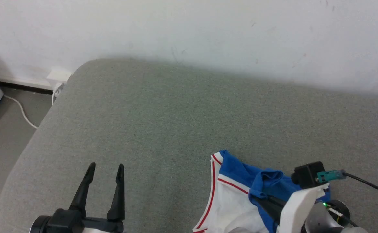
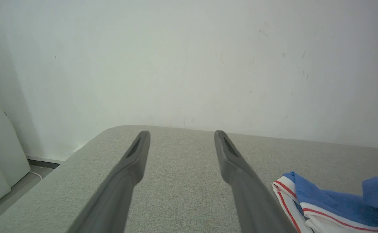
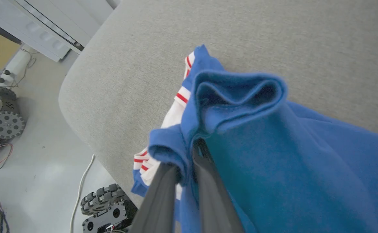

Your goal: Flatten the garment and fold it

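The left gripper (image 1: 106,166) hangs over the bare near-left part of the grey cushion (image 1: 163,123). Its two dark fingers are spread wide, with nothing between them and nothing touching them. The left wrist view looks straight along that gripper (image 2: 182,134): plain cushion (image 2: 182,181) shows through the gap, and the pale wall (image 2: 189,58) stands beyond. The right gripper (image 1: 262,198) is down at the near-right edge, its fingers drawn almost together and pinching a fold of the shirt (image 1: 237,170). In the right wrist view the blue cloth is caught between the two fingers of that gripper (image 3: 185,155) and bulges into a rolled lip just above them. The shirt (image 3: 273,145) lies bunched on the cushion's near-right part. It is royal blue on top, with a white panel and red-striped white trim turned toward the middle of the cushion. It is too crumpled for me to read any print. From the left wrist view the shirt (image 2: 325,200) is a low heap at the lower right, well apart from the open fingers. The head view takes in the small black camera (image 1: 307,174) on the right wrist, with a teal plug (image 1: 329,175) and a black lead running off it, and a white cable (image 1: 20,111) on the floor past the cushion's left end. The right wrist view looks over the cushion's edge (image 3: 88,106) to the grey floor (image 3: 46,168), where there are a set of black rollered wheels (image 3: 101,197), another white cable (image 3: 82,191) and a geared wheel (image 3: 5,124) on some machine at the far left.
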Controlling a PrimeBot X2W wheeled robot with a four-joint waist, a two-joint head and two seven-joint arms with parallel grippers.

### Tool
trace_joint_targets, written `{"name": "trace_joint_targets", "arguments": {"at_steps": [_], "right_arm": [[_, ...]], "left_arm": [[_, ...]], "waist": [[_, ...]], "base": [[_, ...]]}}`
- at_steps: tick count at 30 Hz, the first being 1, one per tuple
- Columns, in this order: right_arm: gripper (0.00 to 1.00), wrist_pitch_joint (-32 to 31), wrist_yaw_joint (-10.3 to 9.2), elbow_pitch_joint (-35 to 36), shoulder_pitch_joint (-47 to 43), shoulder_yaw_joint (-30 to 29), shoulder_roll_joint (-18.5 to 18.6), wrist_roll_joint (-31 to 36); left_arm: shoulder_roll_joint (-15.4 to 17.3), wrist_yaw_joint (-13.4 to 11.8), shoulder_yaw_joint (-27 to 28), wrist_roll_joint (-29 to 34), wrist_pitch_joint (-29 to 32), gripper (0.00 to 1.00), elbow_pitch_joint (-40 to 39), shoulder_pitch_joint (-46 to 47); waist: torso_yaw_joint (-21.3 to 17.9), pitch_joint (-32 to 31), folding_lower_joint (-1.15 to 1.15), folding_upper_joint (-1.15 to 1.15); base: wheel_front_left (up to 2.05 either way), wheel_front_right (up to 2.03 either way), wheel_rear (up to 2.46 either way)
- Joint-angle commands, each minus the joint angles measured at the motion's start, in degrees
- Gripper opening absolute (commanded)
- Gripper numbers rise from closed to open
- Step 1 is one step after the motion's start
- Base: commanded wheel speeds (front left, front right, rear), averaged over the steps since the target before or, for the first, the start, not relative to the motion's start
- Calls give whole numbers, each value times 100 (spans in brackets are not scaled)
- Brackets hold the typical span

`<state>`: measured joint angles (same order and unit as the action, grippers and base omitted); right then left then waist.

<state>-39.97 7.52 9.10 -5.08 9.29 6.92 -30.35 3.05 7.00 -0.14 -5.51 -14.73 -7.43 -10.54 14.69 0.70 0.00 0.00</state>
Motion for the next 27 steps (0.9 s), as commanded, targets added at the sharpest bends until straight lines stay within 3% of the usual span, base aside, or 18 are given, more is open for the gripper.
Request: {"name": "trace_joint_targets", "arguments": {"at_steps": [1, 7, 8, 9, 11, 20, 27], "right_arm": [[0, 85, -3, -123, 180, 84, -65, -30], [0, 377, -3, -958, 690, 345, -244, 100], [4, 433, -3, -1104, 749, 364, -266, 124], [21, 487, -3, -1243, 799, 393, -287, 133], [100, 600, -3, -1521, 873, 422, -324, 124], [100, 1141, -3, -2027, 1158, 912, -375, -151], [100, 1743, -3, -1949, 1587, 978, 62, 24]], "left_arm": [[-17, 23, -9, 17, -27, 100, 13, 13], [-17, 32, -58, 24, -27, 100, 43, 49], [-17, 33, -61, 16, -27, 100, 53, 53], [-17, 34, -63, 9, -27, 100, 57, 57], [-17, 37, -67, 4, -27, 100, 66, 70], [-17, 43, -34, -75, -27, 100, 81, 94], [-17, 46, 41, -144, -27, 100, 53, 144]], "waist": [[229, 49, 0, 0], [526, 109, 0, 0], [571, 118, 0, 0], [611, 133, 0, 0], [675, 156, 0, 0], [677, 177, 0, 0], [342, 24, 0, 0]], "base": [[0, 0, 0], [0, 0, 0], [0, 0, 0], [0, 0, 0], [0, 0, 0], [0, 0, 0], [0, 0, 0]]}}
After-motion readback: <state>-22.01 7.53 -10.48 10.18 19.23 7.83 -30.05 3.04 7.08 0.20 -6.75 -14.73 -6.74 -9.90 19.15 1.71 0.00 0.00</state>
